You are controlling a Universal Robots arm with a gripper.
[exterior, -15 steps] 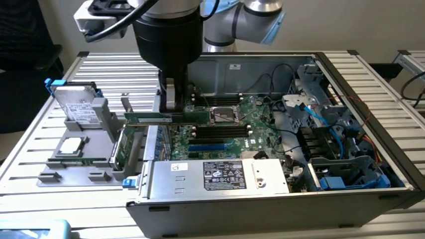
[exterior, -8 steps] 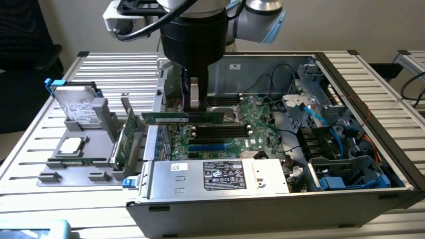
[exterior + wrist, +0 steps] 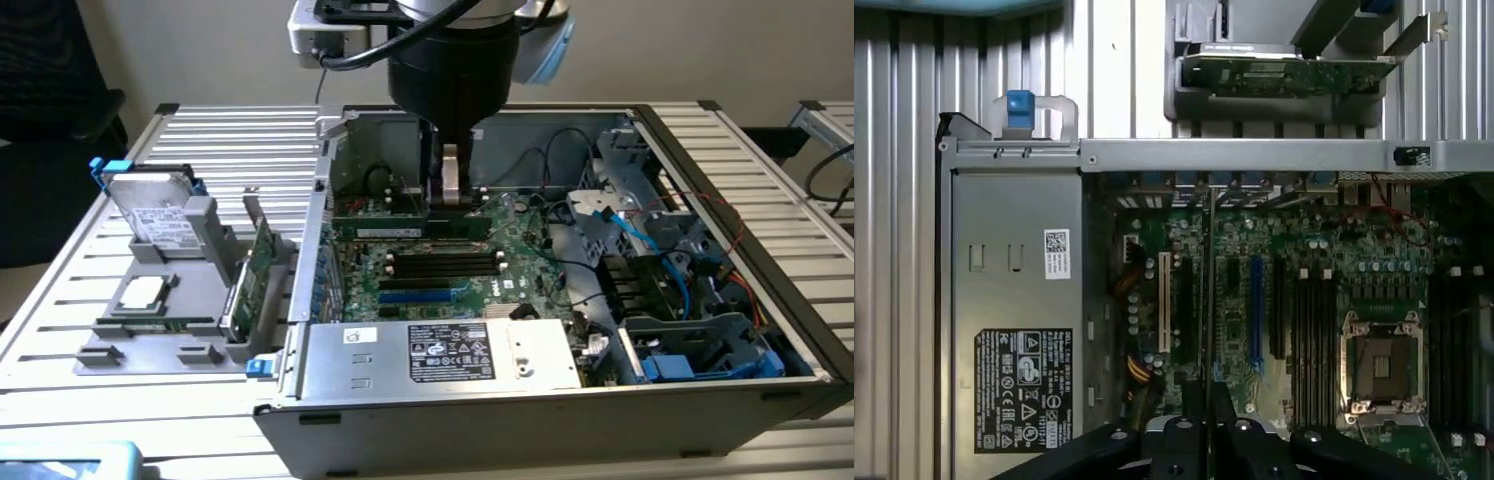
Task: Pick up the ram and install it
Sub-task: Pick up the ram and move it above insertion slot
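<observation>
My gripper reaches down into the open computer case from above and is shut on the ram. The ram is a thin green stick with dark chips, held level and on edge over the near part of the motherboard. In the wrist view the ram appears edge-on as a thin line running out from my gripper. The black memory slots lie farther back than the ram in the exterior view and off to one side in the wrist view, memory slots. Whether the ram touches the board I cannot tell.
A power supply fills the case's near side. Drive cages and blue cables crowd the exterior view's right. Outside the case, on the exterior view's left, a grey fixture holds a hard drive, a processor and an upright expansion card.
</observation>
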